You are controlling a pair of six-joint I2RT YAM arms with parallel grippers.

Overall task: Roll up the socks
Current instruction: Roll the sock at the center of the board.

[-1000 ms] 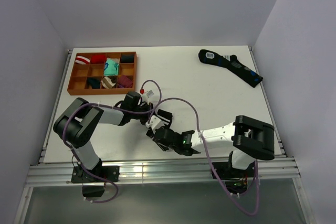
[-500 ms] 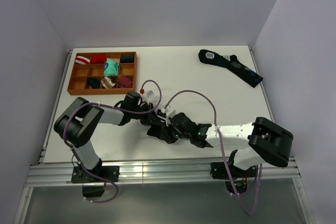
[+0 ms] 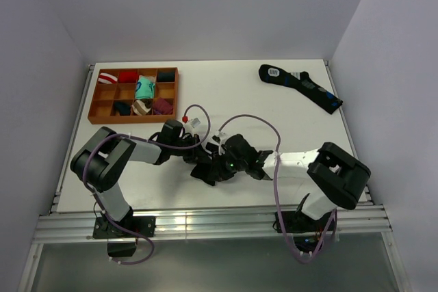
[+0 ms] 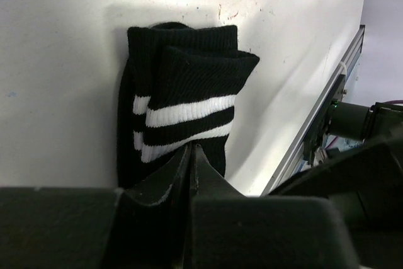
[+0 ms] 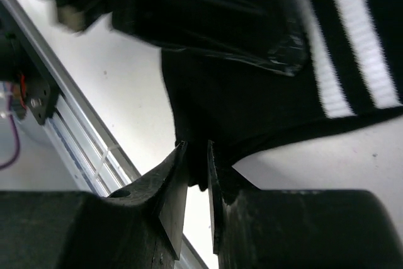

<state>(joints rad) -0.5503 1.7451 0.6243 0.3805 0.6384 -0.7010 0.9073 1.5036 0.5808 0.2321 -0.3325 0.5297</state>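
A folded black sock with white stripes [image 4: 189, 86] lies on the white table near the front middle [image 3: 207, 174]. My left gripper [image 4: 191, 150] is shut, its tips resting on the sock at the stripes, and I see no fabric between the jaws. In the top view it [image 3: 200, 158] comes in from the left. My right gripper [image 5: 198, 155] is closing on the sock's dark edge [image 5: 252, 105], with black fabric between its jaws. In the top view it [image 3: 219, 167] meets the sock from the right. The left gripper's body [image 5: 208, 17] shows above the sock in the right wrist view.
A second dark sock with blue patches [image 3: 301, 87] lies at the far right. A brown compartment tray [image 3: 92, 111] with several rolled socks stands at the far left. The table's metal front rail [image 3: 205, 222] runs just behind the arms' bases. Cables loop over the middle.
My right arm has turned its gripper at the striped sock's edge beside the left gripper. The left arm and the sock have stayed put.
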